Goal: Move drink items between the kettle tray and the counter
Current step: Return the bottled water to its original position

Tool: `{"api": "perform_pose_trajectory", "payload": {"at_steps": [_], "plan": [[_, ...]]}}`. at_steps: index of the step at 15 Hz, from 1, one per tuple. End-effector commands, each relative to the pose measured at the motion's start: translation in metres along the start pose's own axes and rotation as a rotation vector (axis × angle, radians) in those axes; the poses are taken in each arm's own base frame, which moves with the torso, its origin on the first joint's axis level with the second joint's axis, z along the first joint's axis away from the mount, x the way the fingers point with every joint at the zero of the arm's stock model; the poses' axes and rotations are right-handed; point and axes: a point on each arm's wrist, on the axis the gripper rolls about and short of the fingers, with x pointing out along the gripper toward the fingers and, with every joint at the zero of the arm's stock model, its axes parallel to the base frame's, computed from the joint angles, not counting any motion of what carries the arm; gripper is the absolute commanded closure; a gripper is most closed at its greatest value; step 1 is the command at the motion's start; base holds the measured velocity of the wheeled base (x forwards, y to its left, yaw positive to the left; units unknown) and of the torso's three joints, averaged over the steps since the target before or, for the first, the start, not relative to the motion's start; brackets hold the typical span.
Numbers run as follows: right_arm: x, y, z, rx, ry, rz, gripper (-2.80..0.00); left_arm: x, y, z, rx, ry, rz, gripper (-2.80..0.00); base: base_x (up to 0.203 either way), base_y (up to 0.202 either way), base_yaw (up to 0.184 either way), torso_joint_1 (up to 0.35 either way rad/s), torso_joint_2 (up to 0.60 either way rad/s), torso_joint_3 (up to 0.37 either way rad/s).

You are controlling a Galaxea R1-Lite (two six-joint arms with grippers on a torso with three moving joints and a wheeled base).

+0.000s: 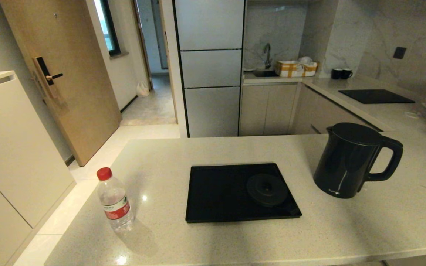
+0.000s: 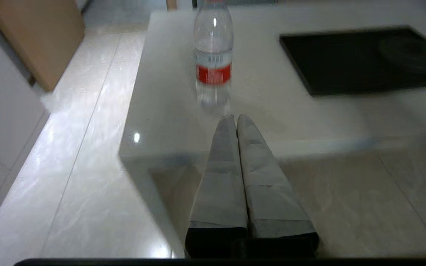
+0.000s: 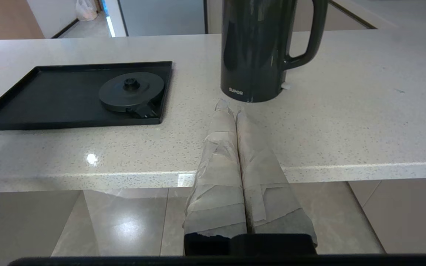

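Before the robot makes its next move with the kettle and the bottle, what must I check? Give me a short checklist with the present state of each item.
1. Kettle upright on the counter, to the right of the tray: ok.
2. Kettle tray free to receive items; only the base disc lies on it: ok.
3. Water bottle upright, red cap on, left of the tray: ok.
4. Left gripper shut, holding nothing, short of the bottle; must open before a grasp: not ok.
5. Right gripper shut, empty, short of the kettle: not ok.
6. Water inside the kettle: cannot tell.
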Motion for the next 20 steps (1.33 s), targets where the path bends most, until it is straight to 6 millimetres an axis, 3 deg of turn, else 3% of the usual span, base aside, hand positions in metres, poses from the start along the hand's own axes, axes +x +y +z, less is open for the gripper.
{"api": "perform_pose_trajectory", "payload": {"at_steps": [1, 6, 20], "plan": [[0.000, 0.000, 0.000, -0.001, 0.003, 0.000, 0.00, 0.024, 0.002, -0.013, -0.007, -0.226, 0.019, 0.00, 0.000, 0.000, 0.000, 0.000, 0.00, 0.000], [0.000, 0.000, 0.000, -0.001, 0.003, 0.000, 0.00, 0.028, 0.004, -0.032, 0.003, -0.057, 0.085, 0.00, 0.000, 0.000, 0.000, 0.000, 0.00, 0.000], [0.000, 0.000, 0.000, -0.001, 0.003, 0.000, 0.00, 0.026, 0.003, -0.027, 0.017, -0.073, 0.088, 0.00, 0.000, 0.000, 0.000, 0.000, 0.00, 0.000]]}}
